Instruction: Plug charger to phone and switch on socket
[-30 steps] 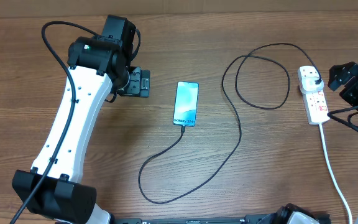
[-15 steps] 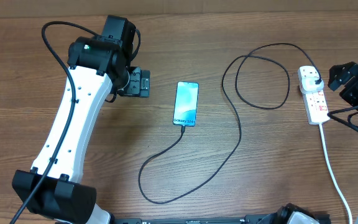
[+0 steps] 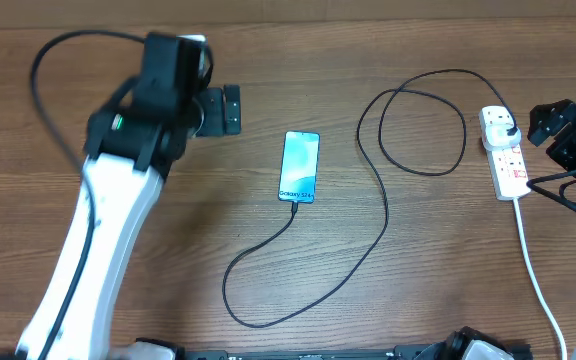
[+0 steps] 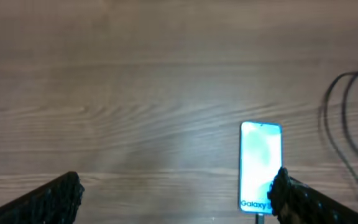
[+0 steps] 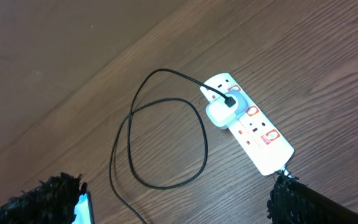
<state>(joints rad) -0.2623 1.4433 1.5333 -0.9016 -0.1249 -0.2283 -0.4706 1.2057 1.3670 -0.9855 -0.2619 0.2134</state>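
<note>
On the counter (image 3: pixel 448 260) the phone (image 3: pixel 300 166) lies central, cable (image 3: pixel 383 215) plugged in, other end in the power strip (image 3: pixel 504 160) at right, switch state unclear, left pincer (image 4: pixel 176 205) and right pincer (image 5: pixel 173 199) wide, empty.

The left arm (image 3: pixel 108 210) looks blurry from above. A finger (image 4: pixel 297 202) of the left gripper (image 4: pixel 176 193) hides one corner of the phone (image 4: pixel 261 162).

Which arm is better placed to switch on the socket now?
Right. The right pincer is open beside the socket, which its wrist view shows; the left pincer is far off, beyond the phone.
</note>
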